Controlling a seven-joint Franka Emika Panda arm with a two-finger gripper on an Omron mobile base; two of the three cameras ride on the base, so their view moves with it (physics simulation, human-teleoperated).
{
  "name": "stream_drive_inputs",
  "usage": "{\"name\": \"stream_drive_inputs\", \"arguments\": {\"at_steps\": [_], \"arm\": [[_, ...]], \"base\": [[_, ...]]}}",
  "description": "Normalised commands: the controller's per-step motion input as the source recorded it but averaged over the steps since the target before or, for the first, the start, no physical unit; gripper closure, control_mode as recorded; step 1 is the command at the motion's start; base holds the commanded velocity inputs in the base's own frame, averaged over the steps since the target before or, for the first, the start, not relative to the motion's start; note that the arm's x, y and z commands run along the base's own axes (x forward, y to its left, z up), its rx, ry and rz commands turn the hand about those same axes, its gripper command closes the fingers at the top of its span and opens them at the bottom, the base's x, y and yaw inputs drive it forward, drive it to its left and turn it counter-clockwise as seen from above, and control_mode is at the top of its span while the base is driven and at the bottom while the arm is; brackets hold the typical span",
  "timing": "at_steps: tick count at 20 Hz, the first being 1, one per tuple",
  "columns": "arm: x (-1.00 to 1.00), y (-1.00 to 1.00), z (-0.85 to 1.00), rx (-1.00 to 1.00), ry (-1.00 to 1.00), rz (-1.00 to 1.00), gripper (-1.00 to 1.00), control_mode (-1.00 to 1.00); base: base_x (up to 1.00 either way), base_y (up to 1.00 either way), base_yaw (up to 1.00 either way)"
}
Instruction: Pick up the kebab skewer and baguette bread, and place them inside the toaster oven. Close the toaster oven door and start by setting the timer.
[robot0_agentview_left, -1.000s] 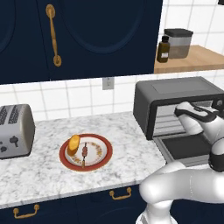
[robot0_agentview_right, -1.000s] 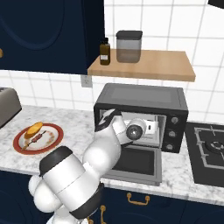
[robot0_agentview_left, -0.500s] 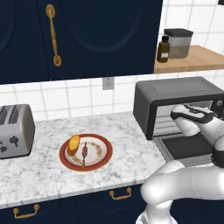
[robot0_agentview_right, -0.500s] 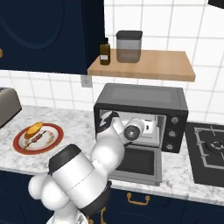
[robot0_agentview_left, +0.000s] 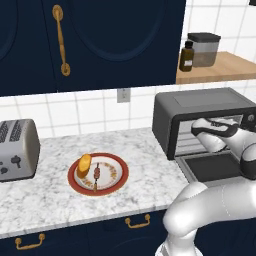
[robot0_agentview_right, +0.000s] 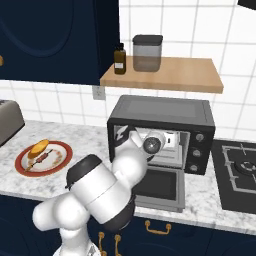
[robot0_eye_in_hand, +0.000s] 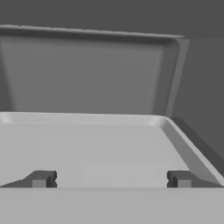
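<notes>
My end effector (robot0_eye_in_hand: 111, 179) is at the mouth of the toaster oven (robot0_agentview_right: 161, 131), with its two tips apart and nothing between them. In the hand view I look into the grey inside of the oven, over a pale flat tray. The toaster oven door (robot0_agentview_right: 159, 187) is dropped open and lies flat in front of the oven.

The kebab skewer (robot0_agentview_left: 96, 173) and the baguette bread (robot0_agentview_left: 84, 165) both lie on the red-rimmed plate (robot0_agentview_left: 119, 181), which stands on the table (robot0_agentview_left: 45, 192) well apart from the oven, between it and the silver toaster (robot0_agentview_left: 17, 149). The bread is at the left part of the plate and the skewer just beside it, near the middle.

I judge that the skewer is light and stiff, but thin. I would take it at the chunks in the middle, because the bare stick may slip or roll between the tips. The bread looks light with a firm crust. I would hold it across the short width, at the middle of its length, and press gently so it is not crushed
</notes>
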Motion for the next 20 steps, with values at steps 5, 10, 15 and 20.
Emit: {"name": "stream_drive_inputs", "arguments": {"at_steps": [5,10,15,20], "arm": [[0.03,0.00,-0.17,0.00,0.00,0.00,-1.00,-1.00],[-0.04,0.00,-0.20,0.00,0.03,0.00,-1.00,-1.00],[-0.45,-0.02,-0.50,0.01,0.02,0.00,-1.00,-1.00],[-0.85,-0.10,-0.72,0.02,0.00,0.00,-1.00,-1.00]], "base": [[0.00,0.00,0.00],[0.00,0.00,0.00],[0.00,0.00,0.00],[0.00,0.00,0.00]]}}
